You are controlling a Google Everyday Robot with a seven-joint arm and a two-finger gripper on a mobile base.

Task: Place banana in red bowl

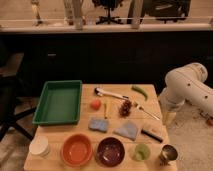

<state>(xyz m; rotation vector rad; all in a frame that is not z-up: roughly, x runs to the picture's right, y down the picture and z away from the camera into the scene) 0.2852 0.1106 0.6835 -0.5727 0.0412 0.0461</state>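
Observation:
The banana (105, 109) is a small slim pale-yellow piece lying on the wooden table (60, 131) near its middle, between an orange-red fruit and a bunch of grapes. The red bowl (77, 149) sits empty at the front of the table, left of a dark maroon bowl (110, 150). My white arm comes in from the right, and the gripper (169, 118) hangs open off the table's right edge, well away from the banana and holding nothing.
A green tray (59, 101) fills the table's left side. Also on the table: a green pepper (140, 92), a white-handled utensil (110, 93), grapes (126, 107), a fork (148, 112), two blue cloths (98, 125), a green cup (141, 152), a metal cup (169, 154) and a white cup (40, 146).

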